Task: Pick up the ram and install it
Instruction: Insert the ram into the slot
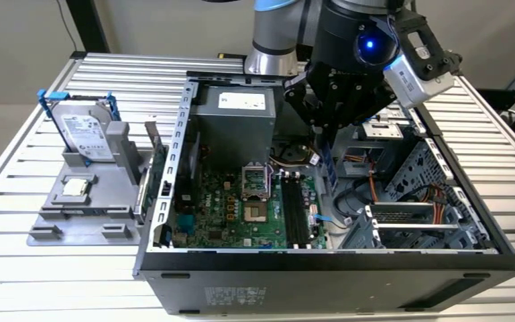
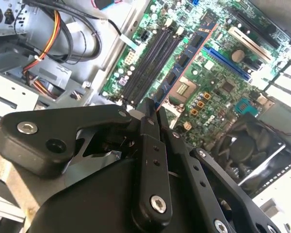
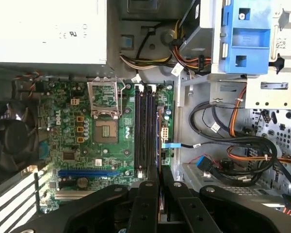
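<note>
**Ram clamped in the gripper over the open case**

The gripper (image 1: 322, 137) hangs inside the top of the open computer case (image 1: 329, 258), fingers pointing down at the motherboard (image 1: 231, 215). Its fingers are closed on the ram (image 1: 329, 164), which stands edge-on between them and reaches down toward the board without touching it. In the second wrist view the ram (image 2: 186, 65) runs out from the fingertips of the gripper (image 2: 153, 109) as a thin stick with small chips along its side, lying roughly parallel to the slots (image 2: 150, 63).

The black memory slots (image 1: 295, 211) lie on the board just to the exterior view's left of the hanging ram, and nearer the camera. In the first wrist view the gripper (image 3: 160, 177) sits close to one end of the slots (image 3: 145, 126), almost in line with them. The CPU socket (image 3: 105, 130) is beside the slots, and a fan (image 3: 12, 141) sits at the board's edge.

The power supply (image 1: 235, 117) fills the far left corner of the case in the exterior view. Outside the case, on the exterior view's left, a hard drive (image 1: 88, 134) stands upright in a grey stand (image 1: 78, 215) on the slatted table (image 1: 25, 282).
</note>
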### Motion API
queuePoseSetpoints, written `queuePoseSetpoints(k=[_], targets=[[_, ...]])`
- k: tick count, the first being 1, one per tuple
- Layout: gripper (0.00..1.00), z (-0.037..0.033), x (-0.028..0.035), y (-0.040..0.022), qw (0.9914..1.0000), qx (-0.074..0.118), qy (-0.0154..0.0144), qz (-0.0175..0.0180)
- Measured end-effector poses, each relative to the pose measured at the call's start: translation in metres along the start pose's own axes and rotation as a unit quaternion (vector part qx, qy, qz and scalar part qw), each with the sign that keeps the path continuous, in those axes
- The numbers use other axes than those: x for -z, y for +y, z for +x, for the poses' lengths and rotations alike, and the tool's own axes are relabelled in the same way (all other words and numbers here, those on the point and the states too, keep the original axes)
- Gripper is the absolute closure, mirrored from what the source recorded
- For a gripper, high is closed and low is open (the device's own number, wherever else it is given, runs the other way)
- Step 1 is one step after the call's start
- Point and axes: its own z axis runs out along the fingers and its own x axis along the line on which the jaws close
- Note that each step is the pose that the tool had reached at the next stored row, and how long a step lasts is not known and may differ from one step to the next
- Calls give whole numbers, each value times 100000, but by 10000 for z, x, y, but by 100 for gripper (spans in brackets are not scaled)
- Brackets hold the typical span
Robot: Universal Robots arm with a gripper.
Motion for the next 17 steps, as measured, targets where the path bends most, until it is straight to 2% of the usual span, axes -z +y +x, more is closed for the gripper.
queuePoseSetpoints(k=[5, 17], targets=[[100, -29, -61, 2, 99977, -2136, 57, 78], [100, -31, -69, 3, 99976, -2171, 4, 75]])
